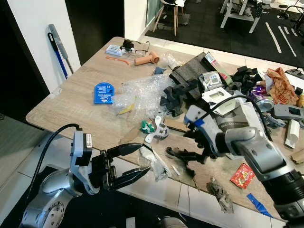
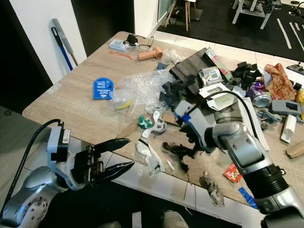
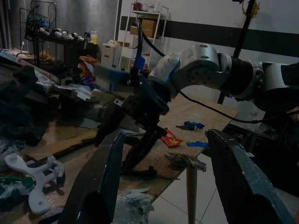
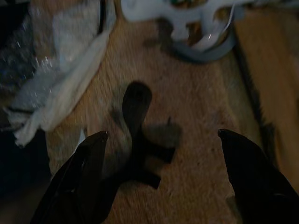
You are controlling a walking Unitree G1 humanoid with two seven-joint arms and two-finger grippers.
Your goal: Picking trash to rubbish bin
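Right gripper (image 1: pixel 197 147) is down over the near part of the table with its fingers spread wide, straddling a black twisted scrap (image 4: pixel 138 140) that lies flat on the wood, not pinched. Left gripper (image 1: pixel 135 164) hangs just off the near table edge, fingers parted with nothing between them, pointing at a crumpled clear plastic wrapper (image 1: pixel 154 164) that droops over the edge. Just beyond it sits a white plastic bracket (image 1: pixel 156 133) with curvy cutouts, and farther back a wrinkly sheet of bubble wrap (image 1: pixel 142 92) next to a blue round-topped card (image 1: pixel 103 92). Chunks of black foam (image 1: pixel 183 88) are heaped toward the far right, plus a red crinkly packet (image 1: pixel 242 175) near the right edge. Table (image 1: pixel 71 102) is pale wood-grain laminate; the floor is light tile, and a blue-handled tool (image 1: pixel 59 52) leans on the white wall at the left.
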